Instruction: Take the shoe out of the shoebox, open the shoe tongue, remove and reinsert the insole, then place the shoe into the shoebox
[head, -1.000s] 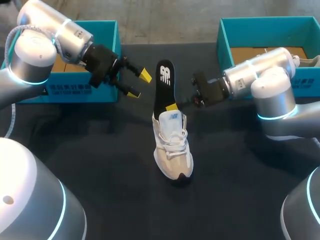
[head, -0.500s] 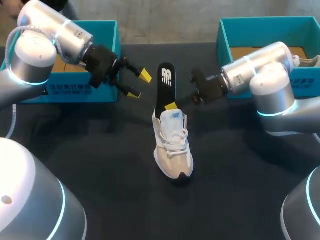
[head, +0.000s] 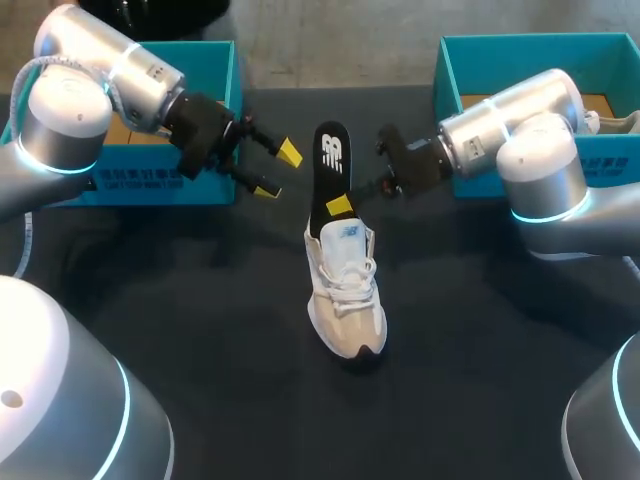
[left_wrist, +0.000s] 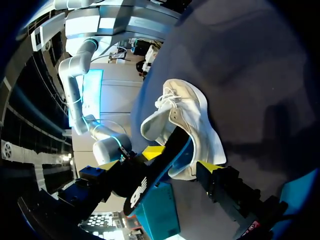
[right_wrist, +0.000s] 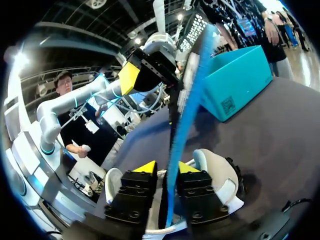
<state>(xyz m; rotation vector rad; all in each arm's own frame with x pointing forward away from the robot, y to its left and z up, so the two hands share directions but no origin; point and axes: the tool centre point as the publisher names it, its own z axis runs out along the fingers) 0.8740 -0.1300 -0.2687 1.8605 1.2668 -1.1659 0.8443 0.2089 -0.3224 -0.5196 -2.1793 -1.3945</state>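
Right hand (right_wrist: 165, 167) clamped on the black foam insole (head: 330, 160), whose lower end sits in the white lace-up shoe (head: 345, 290) under that hand. Left hand (head: 277, 168) spread wide, empty, beside the insole. Best guided along the shoe's length, lest the shoe tip.

Dark cloth all across the table (head: 200, 330), and up in its far left corner sits an open teal box (head: 195, 190), standing flat on the cloth, dark printed lettering (head: 130, 180) on its near wall, brown cardboard (head: 118, 135) lying inside. The right wrist camera catches that box corner-on, with a small square code mark (right_wrist: 228, 104) on one side wall. Over at the far right corner, inside the shoebox (head: 445, 80), something pale (head: 615, 122) lies against the right-hand end, too small to make out
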